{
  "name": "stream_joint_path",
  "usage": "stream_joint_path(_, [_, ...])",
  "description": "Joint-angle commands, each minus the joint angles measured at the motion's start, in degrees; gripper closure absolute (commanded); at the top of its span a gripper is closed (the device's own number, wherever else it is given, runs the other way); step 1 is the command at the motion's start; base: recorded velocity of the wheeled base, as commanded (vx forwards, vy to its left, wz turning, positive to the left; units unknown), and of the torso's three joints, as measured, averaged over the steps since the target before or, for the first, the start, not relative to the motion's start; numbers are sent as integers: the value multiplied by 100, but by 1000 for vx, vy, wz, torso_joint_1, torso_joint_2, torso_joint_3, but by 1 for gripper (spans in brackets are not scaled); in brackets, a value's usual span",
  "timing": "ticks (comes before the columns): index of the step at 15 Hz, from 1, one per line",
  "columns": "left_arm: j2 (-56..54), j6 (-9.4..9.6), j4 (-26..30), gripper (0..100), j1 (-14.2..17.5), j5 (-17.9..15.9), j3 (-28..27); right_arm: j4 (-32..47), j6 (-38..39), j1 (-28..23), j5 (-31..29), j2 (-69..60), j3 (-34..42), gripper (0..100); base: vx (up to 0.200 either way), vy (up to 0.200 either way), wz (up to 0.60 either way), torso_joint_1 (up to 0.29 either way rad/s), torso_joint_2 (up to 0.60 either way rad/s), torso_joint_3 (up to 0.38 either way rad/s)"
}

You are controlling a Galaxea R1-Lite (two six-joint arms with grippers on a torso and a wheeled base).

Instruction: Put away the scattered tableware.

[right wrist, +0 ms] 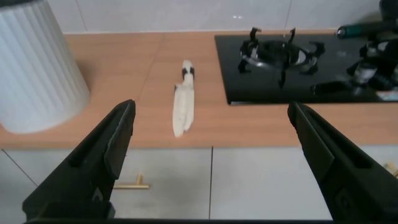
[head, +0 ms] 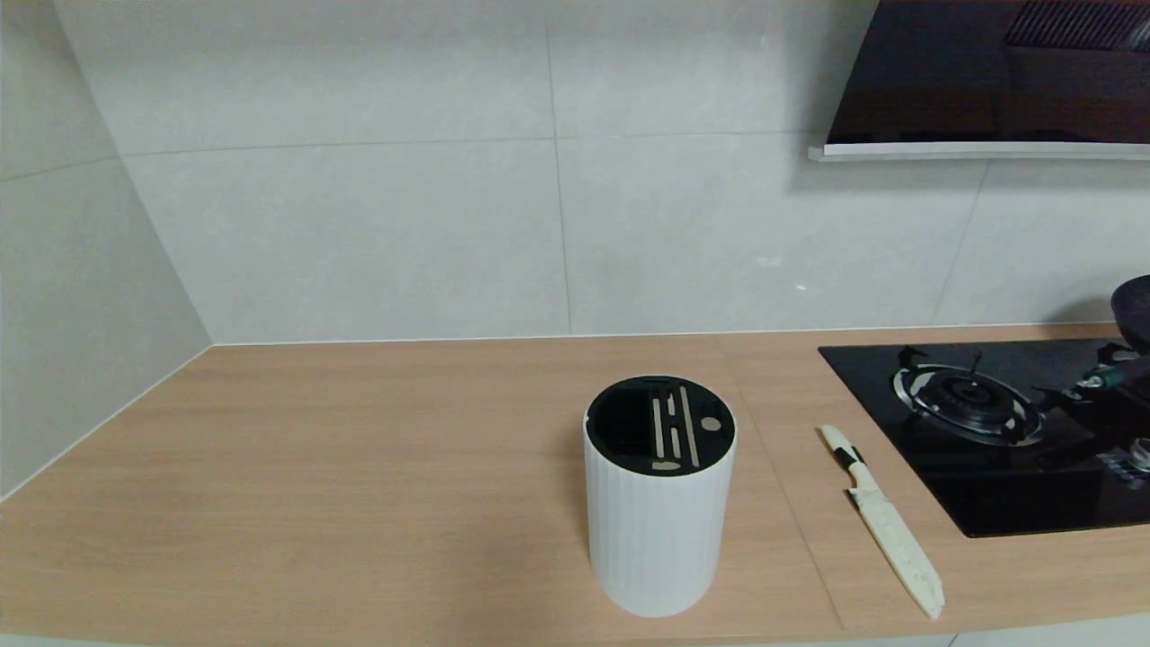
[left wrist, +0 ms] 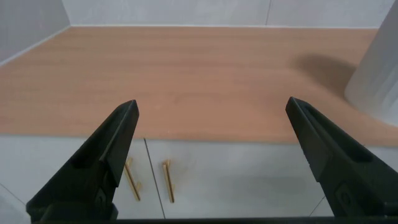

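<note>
Right gripper [right wrist: 210,111], jaws wide, sits nearer the knife [right wrist: 182,109], which lies near-to-far, handle at the far end. Left gripper [left wrist: 211,102], also wide, is farther away.

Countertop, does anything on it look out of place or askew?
Yes: the knife lies loose and flat on the countertop, between the white knife holder and the stove, at an angle, with its blade tip near the front edge. The holder stands upright with nothing sticking out of its slots. Nothing looks spilled or damaged.
</note>
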Motion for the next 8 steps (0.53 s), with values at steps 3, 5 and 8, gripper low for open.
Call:
stream_joint_path(3, [9,-1,1,0,2,2,0,-1,-2,2,1,7,0,0,0,0,0,258,-541,-279])
stream_joint_path(5, [9,-1,1,0,2,2,0,-1,-2,2,1,7,0,0,0,0,0,207,-417,-217])
stream_joint_path(8, [9,-1,1,0,2,2,0,-1,-2,2,1,7,0,0,0,0,0,31,-60,-31])
